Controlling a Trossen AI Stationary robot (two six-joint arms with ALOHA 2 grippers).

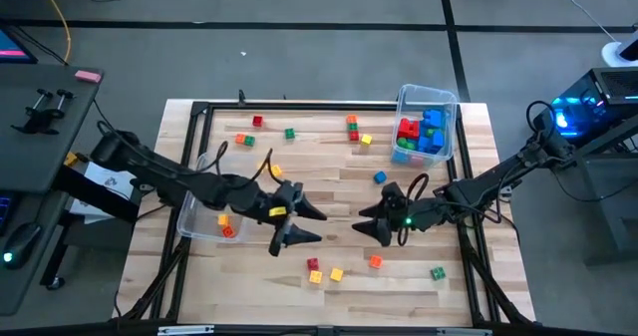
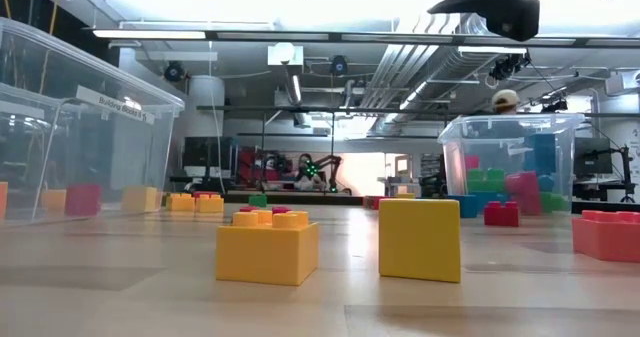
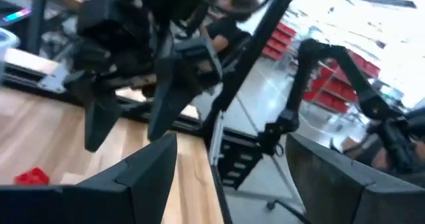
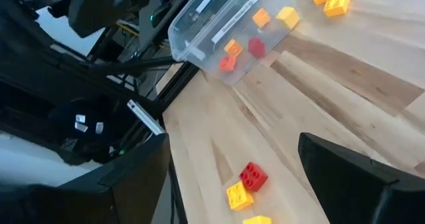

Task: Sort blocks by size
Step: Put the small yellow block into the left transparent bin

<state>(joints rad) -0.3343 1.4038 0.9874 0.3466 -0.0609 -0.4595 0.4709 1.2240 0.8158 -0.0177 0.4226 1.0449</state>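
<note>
Left tool [image 1: 304,224]: we see it open, empty, above mid-surface [image 1: 329,191].
Right tool [image 1: 374,223]: open, empty, facing the left one.
Blocks [image 1: 324,272]: scattered over the surface; we find several in the right bin [image 1: 404,99], a few in the left bin [image 1: 191,208].

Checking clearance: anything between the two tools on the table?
High view: nothing; only bare wooden tabletop between left tool and right tool, both open.
</note>
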